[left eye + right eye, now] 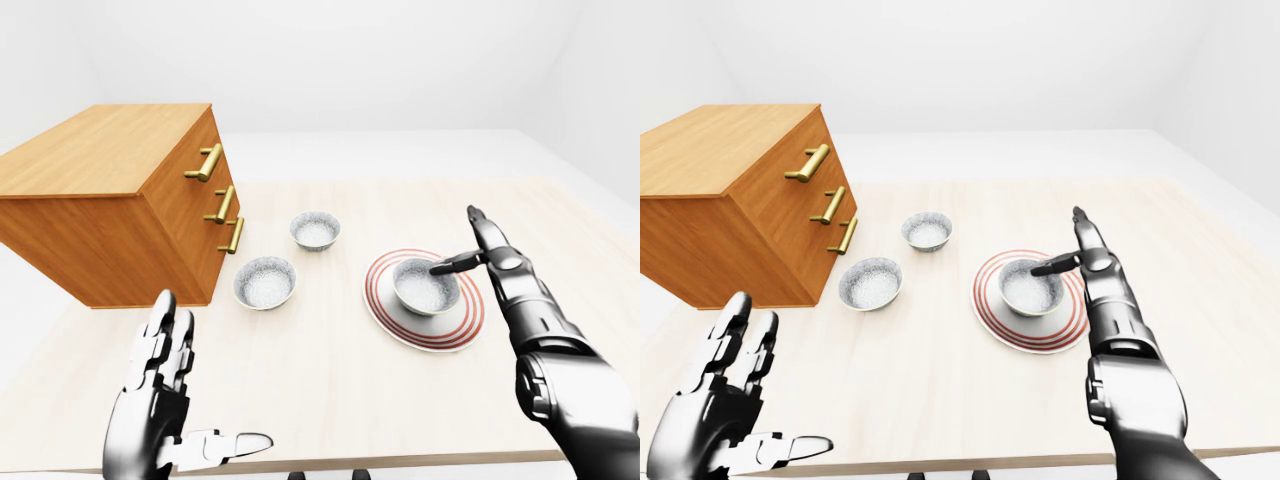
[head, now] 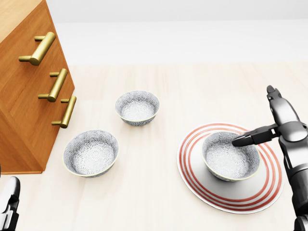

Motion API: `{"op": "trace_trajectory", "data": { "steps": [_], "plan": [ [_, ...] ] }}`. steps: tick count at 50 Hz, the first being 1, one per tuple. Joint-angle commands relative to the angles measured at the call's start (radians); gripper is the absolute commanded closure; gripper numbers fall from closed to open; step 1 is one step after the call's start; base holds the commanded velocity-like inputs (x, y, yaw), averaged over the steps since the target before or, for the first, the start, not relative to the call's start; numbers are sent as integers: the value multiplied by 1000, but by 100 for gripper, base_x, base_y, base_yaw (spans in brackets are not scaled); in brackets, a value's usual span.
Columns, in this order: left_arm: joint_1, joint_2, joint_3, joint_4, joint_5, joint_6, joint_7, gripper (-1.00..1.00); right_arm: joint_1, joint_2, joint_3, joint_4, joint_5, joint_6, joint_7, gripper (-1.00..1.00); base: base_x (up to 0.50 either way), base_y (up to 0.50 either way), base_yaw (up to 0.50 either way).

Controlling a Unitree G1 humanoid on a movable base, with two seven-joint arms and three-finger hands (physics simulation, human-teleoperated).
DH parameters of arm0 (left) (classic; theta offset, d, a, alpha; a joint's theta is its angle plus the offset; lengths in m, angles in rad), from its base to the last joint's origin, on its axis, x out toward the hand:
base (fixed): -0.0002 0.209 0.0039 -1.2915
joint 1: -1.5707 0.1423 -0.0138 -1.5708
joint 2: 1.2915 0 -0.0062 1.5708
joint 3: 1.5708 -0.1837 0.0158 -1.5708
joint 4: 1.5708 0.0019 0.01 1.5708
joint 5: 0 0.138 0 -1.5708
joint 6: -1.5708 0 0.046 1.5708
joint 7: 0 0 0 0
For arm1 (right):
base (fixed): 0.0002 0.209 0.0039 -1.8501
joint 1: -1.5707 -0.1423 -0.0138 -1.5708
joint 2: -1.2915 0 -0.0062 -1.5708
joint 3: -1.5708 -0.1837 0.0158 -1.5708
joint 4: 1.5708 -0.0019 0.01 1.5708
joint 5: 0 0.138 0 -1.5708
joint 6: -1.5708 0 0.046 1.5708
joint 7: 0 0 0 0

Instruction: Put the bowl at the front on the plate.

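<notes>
A grey patterned bowl (image 2: 230, 156) rests on the white plate with red rings (image 2: 269, 190) at the right of the table. My right hand (image 2: 274, 122) hovers at the bowl's right side, open; its thumb reaches over the bowl's rim and its fingers point up and away. Two more patterned bowls lie left of the plate: one (image 2: 91, 152) near the drawer chest and one (image 2: 137, 107) farther up the view. My left hand (image 1: 165, 395) is open with spread fingers at the bottom left, away from all bowls.
A wooden chest of drawers (image 1: 110, 205) with three brass handles (image 2: 57, 85) fills the left side of the table. The pale wooden table (image 1: 330, 390) ends at an edge close to the bottom of the eye views.
</notes>
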Motion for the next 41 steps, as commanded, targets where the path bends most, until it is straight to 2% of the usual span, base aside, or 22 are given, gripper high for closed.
{"op": "trace_trajectory", "data": {
  "steps": [1, 8, 12, 16, 20, 25, 28, 30, 31, 32, 33, 34, 36, 37, 38, 39, 40, 41],
  "plan": [
    [-5, -11, 27, -35, -13, 0, -14, -100, 106, -19, -47, -429, 48, 0, 121, -100, 0, 0, 0],
    [-12, -52, 77, -73, -20, 0, -67, -100, 233, -9, -116, -914, 82, 0, 223, -100, 0, 0, 0],
    [-16, -82, 100, -96, -16, 0, -102, -100, 271, -9, -153, -1107, 109, 0, 257, -100, 0, 0, 0],
    [-21, -116, 133, -140, -18, 0, -142, -100, 318, -17, -224, -1386, 168, 0, 295, -100, 0, 0, 0],
    [-36, -145, 159, -153, -10, 0, -176, -100, 342, -27, -285, -1577, 227, 0, 312, -100, 0, 0, 0],
    [-21, -140, 159, -153, -29, 0, -173, -100, 362, -38, -403, -1878, 326, 0, 350, -100, 0, 0, 0],
    [1, -115, 147, -153, -57, 0, -149, -100, 349, -37, -543, -2102, 396, 0, 429, -100, 0, 0, 0],
    [15, -94, 134, -153, -72, 0, -125, -100, 330, -40, -622, -2161, 431, 0, 487, -100, 0, 0, 0],
    [30, -80, 124, -153, -86, 0, -113, -100, 320, -68, -723, -2165, 507, 0, 532, -100, 0, 0, 0],
    [45, -64, 112, -153, -97, 0, -97, -100, 323, -84, -794, -2166, 598, 0, 518, -100, 0, 0, 0],
    [65, -43, 97, -153, -114, 0, -77, -100, 358, -83, -934, -2166, 782, 0, 491, -100, 0, 0, 0],
    [83, -19, 82, -153, -128, 0, -54, -100, 395, -82, -1073, -2166, 1038, 0, 383, -100, 0, 0, 0],
    [108, 28, 53, -153, -150, 0, -6, -100, 490, -70, -1283, -2165, 1630, 0, 28, -100, 0, 0, 0],
    [121, 46, 29, -153, -147, 0, 13, -100, 694, -60, -1322, -2166, 1977, 0, -196, -100, 0, 0, 0],
    [130, 63, 12, -153, -146, 0, 32, -100, 847, -171, -1315, -2166, 2193, 0, -375, -100, 0, 0, 0],
    [134, 78, 1, -153, -148, 0, 48, -100, 890, -200, -1319, -2166, 2252, 0, -426, -100, 0, 0, 0],
    [136, 90, -8, -153, -147, 0, 61, -100, 907, -192, -1328, -2166, 2268, 0, -416, -100, 0, 0, 0],
    [137, 100, -18, -153, -145, 0, 74, -100, 886, -147, -1390, -2166, 2273, 0, -328, -100, 0, 0, 0]
  ]
}}
